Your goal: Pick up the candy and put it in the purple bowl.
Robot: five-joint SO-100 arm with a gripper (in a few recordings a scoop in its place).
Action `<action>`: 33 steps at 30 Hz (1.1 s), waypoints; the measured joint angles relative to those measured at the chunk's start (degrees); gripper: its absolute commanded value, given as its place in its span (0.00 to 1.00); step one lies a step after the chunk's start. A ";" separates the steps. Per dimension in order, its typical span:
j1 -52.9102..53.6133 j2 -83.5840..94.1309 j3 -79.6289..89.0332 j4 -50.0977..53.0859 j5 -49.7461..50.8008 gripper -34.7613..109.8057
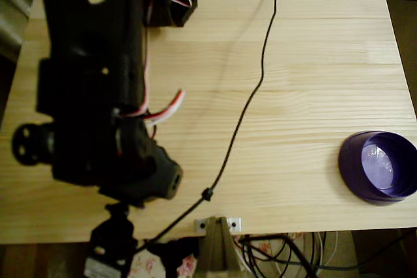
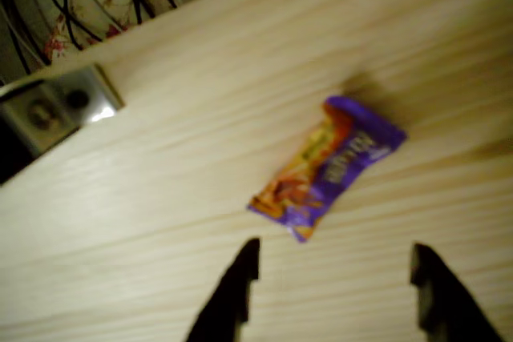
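A pale wooden worktop (image 1: 313, 63) fills the overhead view. At its right edge, a little below the middle, sits the purple bowl (image 1: 352, 161), round and deep, partly cut off by the frame. Its inside is a lighter, glossy violet with a bright sheen on the bottom; whether anything lies in it cannot be told from here. A black arm (image 1: 98, 96) covers the left third of the frame, well apart from the bowl. A thin black cable (image 1: 251, 96) runs from the top edge down the middle of the worktop and past the left of a small metal bracket (image 1: 218, 224) to the end of the arm at the lower left.

In the wrist view, which is blurred, the candy (image 2: 329, 167) lies flat on the wood near the centre of the frame, slanted from lower left to upper right. Its wrapper is shiny purple with orange-yellow print. The claw (image 2: 335, 271) shows at the bottom of the frame as two dark fingertips (image 2: 240, 278) spread wide apart, gripping nothing. The candy sits just above the gap between them, touching neither.
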State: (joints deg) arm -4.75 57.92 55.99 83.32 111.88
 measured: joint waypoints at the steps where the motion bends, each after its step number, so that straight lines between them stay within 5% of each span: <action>1: -0.44 -0.70 -0.88 0.35 0.62 0.52; 33: -2.90 -8.00 -3.87 -2.46 6.06 0.50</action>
State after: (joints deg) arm -7.65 49.92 52.12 80.86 117.95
